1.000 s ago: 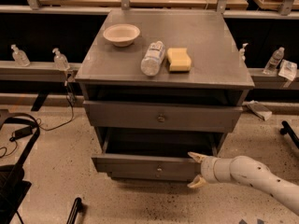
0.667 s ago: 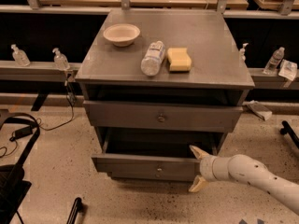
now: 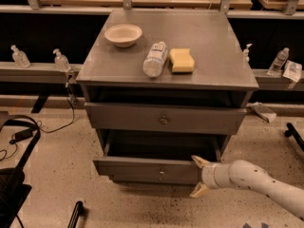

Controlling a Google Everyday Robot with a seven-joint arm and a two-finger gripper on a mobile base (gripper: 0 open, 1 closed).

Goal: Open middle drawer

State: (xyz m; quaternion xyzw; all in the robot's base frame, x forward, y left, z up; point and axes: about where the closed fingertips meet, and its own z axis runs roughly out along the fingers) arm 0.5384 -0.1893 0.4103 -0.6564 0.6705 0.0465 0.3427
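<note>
**Mia:** Could you read any words?

**Ben:** No. A clear plastic bottle [image 3: 155, 59] lay on its side, high above the white two-finger pincer [image 3: 199, 176] and farther back. I could not read its label.

**Mia:** What was next to the bottle?

**Ben:** A yellow block sponge [image 3: 182, 60] sat just right of it and a round pale bowl [image 3: 123, 34] sat to its left. All three were on the flat top of the grey metal cabinet [image 3: 209, 37].

**Mia:** Where was the pincer?

**Ben:** It was low down, at the right end of the grey metal middle drawer [image 3: 137, 167]. The drawer stuck out from the cabinet. Its flat front ran off to the left of the pincer. Its small round knob [image 3: 161, 173] was left of the pincer, at about the same height.

**Mia:** Were the fingers pressed together?

**Ben:** No, they were spread wide. One cream fingertip [image 3: 198, 161] sat by the top edge of the front, and the other hung below the bottom edge. I could not tell if they touched the drawer.

**Mia:** Was there room to move?

**Ben:** Yes. The speckled floor [image 3: 61, 175] lay open below the pincer and off to its left. The white arm [image 3: 256, 179] reached away to the right. Just above the pincer, a wider grey drawer front [image 3: 123, 118] stuck out less.
</note>
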